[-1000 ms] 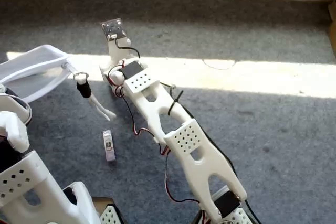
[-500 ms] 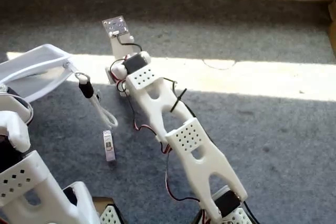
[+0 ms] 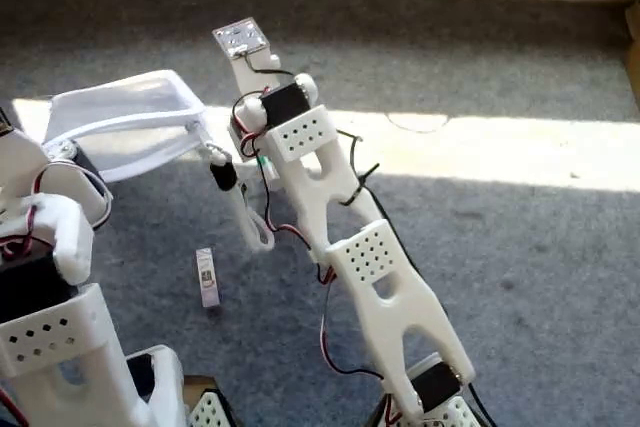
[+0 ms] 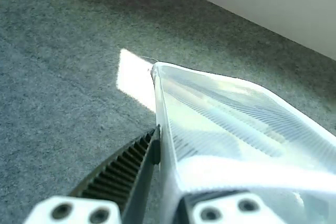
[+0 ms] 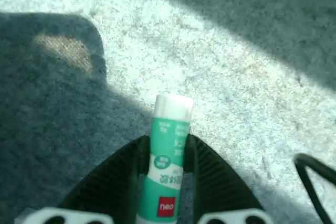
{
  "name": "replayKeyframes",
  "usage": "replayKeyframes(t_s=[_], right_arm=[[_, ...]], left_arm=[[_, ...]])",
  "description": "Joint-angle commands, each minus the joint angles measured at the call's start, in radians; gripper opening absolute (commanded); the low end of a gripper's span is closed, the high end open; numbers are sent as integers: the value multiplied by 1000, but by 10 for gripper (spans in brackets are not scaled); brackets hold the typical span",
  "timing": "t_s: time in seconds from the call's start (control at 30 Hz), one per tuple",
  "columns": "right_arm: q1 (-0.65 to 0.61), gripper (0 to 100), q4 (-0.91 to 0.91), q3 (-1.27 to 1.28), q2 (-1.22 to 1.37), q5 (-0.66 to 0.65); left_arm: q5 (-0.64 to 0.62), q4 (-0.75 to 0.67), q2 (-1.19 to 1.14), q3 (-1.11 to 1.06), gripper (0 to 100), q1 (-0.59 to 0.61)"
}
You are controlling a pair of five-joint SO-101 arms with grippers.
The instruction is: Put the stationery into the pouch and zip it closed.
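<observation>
Left: white mesh pouch [image 3: 130,122] over the grey carpet [image 3: 520,277], left tool [image 4: 160,145] pinching its rim. Centre: small white labelled stick [image 3: 207,277] lying on carpet, print too small to read. Right: right tool [image 5: 167,144] pinching green-and-white glue stick [image 5: 169,119]; label printed, red mark.

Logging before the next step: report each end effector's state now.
Left end effector: closed, holding the pouch.
Right end effector: closed, holding the glue stick.

Pouch [image 4: 236,124] translucent ribbed plastic, glue stick [image 5: 169,156] smooth glossy plastic w/ label, carpet [image 5: 273,56] rough, matt.
</observation>
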State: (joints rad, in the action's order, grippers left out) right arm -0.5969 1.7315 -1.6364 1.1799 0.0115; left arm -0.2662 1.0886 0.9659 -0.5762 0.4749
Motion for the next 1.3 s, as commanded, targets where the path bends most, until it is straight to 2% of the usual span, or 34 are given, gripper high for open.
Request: replayKeyframes(t_s=[0.0, 0.2, 0.53, 1.1, 1.27], right_arm=[[61, 36, 33, -101, -91, -17], [128, 36, 36, -97, -107, -17], [209, 36, 36, -64, -274, -17], [219, 36, 30, 908, -943, -20], [222, 36, 4, 1136, -1072, -17]], left_arm=[[-11, -28, 33, 24, 10, -67], [-11, -29, 30, 42, 9, -104], [-11, -32, 25, 39, 8, -114], [-11, -9, 33, 35, 10, -117], [-5, -3, 30, 58, 11, -163]])
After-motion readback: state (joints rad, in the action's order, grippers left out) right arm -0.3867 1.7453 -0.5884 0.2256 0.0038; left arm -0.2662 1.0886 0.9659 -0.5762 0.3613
